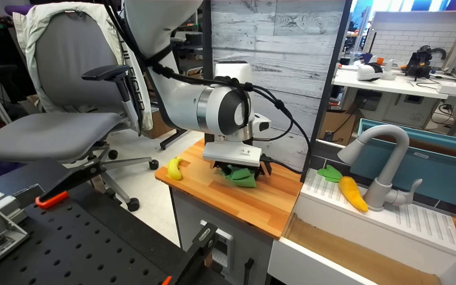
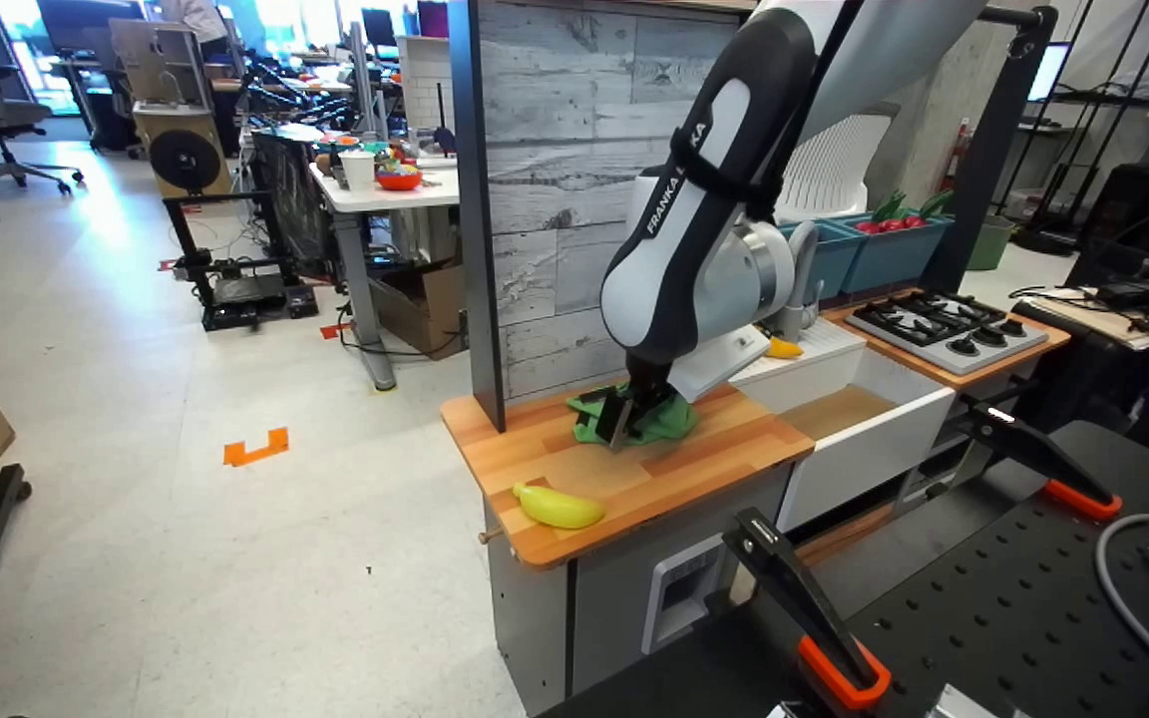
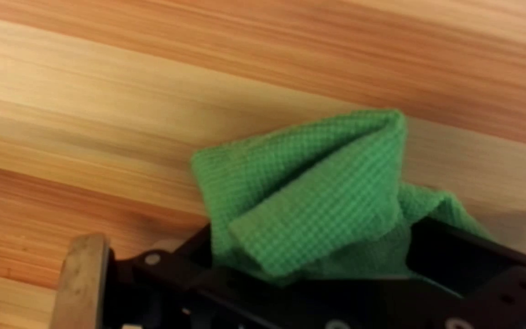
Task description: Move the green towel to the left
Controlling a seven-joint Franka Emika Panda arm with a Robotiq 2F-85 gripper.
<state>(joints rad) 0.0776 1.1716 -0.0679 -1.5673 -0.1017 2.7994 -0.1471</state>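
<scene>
While a crumpled green towel (image 3: 318, 196) lay on a wooden counter (image 1: 220, 198), the gripper (image 3: 311, 240) stood over it, jaws spread wide with part of the towel between them; the reach seemed done, but gripping and shifting it left apparently remained.

The towel (image 3: 313, 205) is green, finely gridded — the banana (image 2: 560, 508) yellow — the countertop (image 3: 107, 82) striped tan and orange.

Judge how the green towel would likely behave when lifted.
Probably floppy: the green towel shows soft folds, so loose ends may droop. Its gridded weave suggests it won't slip easily. Looking like thin cloth, it's likely light.
</scene>
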